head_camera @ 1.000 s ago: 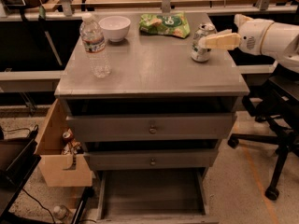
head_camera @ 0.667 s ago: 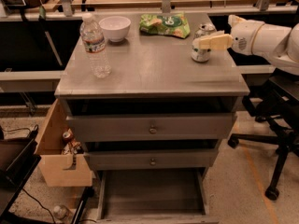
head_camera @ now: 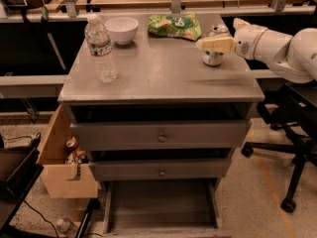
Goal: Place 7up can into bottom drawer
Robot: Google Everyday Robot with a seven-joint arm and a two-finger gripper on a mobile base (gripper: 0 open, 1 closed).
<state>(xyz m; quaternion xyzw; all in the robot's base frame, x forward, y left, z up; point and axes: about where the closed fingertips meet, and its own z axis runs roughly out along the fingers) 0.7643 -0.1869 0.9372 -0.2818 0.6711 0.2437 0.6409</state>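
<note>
The 7up can (head_camera: 214, 56), white-silver with green marks, stands upright near the right back of the grey cabinet top (head_camera: 163, 73). My gripper (head_camera: 212, 44) reaches in from the right, its cream fingers (head_camera: 218, 44) lying across the can's upper part, touching or just in front of it. The bottom drawer (head_camera: 161, 206) is pulled out at floor level, a wide shallow grey tray with nothing in it.
A clear water bottle (head_camera: 100, 48) stands at the left of the top, a white bowl (head_camera: 122, 29) and a green snack bag (head_camera: 174, 26) at the back. Two knobbed drawers (head_camera: 161, 135) sit slightly open. A wooden box (head_camera: 64, 165) with a reddish can stands on the floor at left. An office chair (head_camera: 292, 152) is at right.
My gripper has moved left, from just right of the can to over its top part. The can has not moved.
</note>
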